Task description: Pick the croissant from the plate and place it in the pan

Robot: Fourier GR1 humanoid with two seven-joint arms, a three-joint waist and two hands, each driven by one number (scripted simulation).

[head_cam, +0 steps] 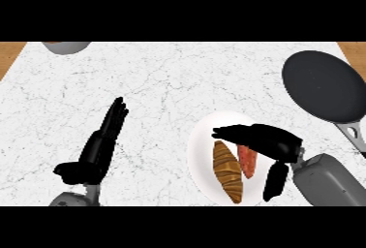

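Fingers [236, 131] of right hand [268, 140] stretching flat and close together across white plate [204, 145], hovering over croissant [228, 170], pinching nothing, seemingly lining up for a grasp. Lying lengthwise on that plate, golden and ridged, beside a reddish sausage-like piece [247, 160]. Waiting at upper right, dark round pan [322, 87], matte. Resting on marbled counter [178, 82], left hand [100, 145], fingers straight and together.

The croissant [228, 171] was lying on the white plate [204, 145] next to a reddish sausage-looking thing [248, 162] — right hand [261, 140] hovered over both, fingers bent, not holding anything. Dark pan [323, 86] sat off to the upper right. Left hand [100, 145] rested flat on the marble counter [172, 77] — fingers straight.
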